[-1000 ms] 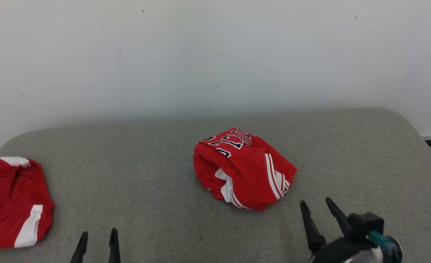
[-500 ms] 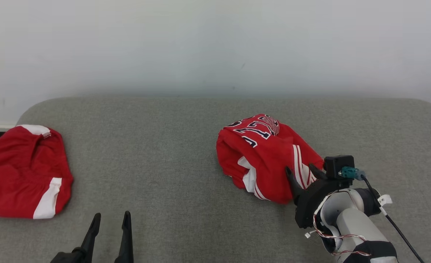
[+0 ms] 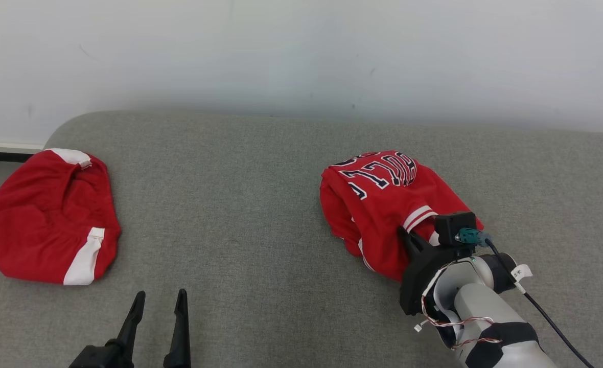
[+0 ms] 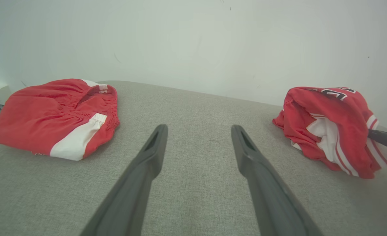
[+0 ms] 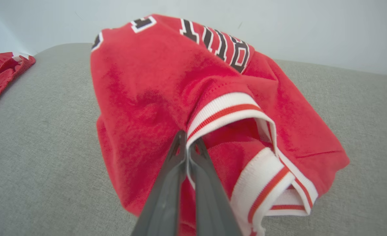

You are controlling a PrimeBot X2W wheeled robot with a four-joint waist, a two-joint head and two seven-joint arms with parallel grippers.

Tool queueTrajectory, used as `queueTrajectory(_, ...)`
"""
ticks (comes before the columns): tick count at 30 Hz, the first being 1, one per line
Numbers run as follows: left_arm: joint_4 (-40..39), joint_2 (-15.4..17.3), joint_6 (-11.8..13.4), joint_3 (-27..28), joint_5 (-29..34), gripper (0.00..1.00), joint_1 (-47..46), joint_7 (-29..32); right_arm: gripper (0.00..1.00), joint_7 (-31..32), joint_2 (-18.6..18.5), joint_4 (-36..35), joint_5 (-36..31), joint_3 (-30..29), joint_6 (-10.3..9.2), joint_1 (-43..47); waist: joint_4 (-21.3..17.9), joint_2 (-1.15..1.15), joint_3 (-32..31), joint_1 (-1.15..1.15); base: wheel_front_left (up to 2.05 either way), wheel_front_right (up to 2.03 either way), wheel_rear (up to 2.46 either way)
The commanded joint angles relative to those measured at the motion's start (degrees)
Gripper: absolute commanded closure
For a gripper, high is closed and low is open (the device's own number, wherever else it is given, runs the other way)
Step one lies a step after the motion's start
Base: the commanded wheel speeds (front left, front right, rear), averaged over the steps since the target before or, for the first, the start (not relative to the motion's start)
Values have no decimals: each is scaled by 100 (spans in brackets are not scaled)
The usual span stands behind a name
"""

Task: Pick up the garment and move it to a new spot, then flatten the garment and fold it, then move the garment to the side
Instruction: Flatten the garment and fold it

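The garment [image 3: 383, 204] is a crumpled red jersey with white striped trim and dark lettering, lying right of centre on the grey cushion [image 3: 240, 204]. My right gripper [image 3: 415, 236] is shut on its striped edge at the near side; in the right wrist view the fingers [image 5: 177, 157] pinch the white-and-red band of the garment [image 5: 167, 85]. My left gripper [image 3: 159, 301] stands open near the front edge, well left of the garment, with nothing between its fingers [image 4: 154, 147]. The left wrist view has the garment [image 4: 328, 121] at its right.
A second red piece of clothing with a white stripe [image 3: 51, 214] lies at the cushion's left end; it shows too in the left wrist view [image 4: 55, 111]. A pale wall [image 3: 301, 51] rises behind the cushion. Bare cushion lies between the two clothes.
My right gripper reached forward to the garment's near edge and shut on its striped trim, bunching the cloth. The head camera shifted, so the scene slid right. The left gripper stays open.
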Motion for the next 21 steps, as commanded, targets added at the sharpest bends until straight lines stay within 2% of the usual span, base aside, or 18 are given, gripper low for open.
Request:
queueTrajectory(1,16,14,24,12,-11,0,-19,-18,100,-96,-6,-1,74,141,-12,-31,-11,-1,-58,-1,0,0,0)
queueTrajectory(6,20,56,64,23,-32,0,102,-9,100,-386,-3,-256,465,779,-12,-199,-60,-1,-218,-1,0,0,0)
queueTrajectory(11,-50,95,116,64,-67,0,183,-18,100,-446,-4,-1094,1261,1641,-12,-817,-188,-1,-280,-1,0,0,0)
queueTrajectory(12,-58,101,118,66,-72,0,176,-18,100,-477,-5,-1200,1248,1755,-12,-980,-203,-1,-284,-1,0,0,0)
queueTrajectory(16,-71,128,126,61,-75,0,142,-21,100,-650,-5,-1550,1422,1981,-12,-1579,-243,-1,-313,-1,0,0,0)
queueTrajectory(21,-106,139,150,48,-78,0,156,-27,100,-1004,-96,-1767,1424,1855,-12,-2210,-272,-1,-321,-1,0,0,0)
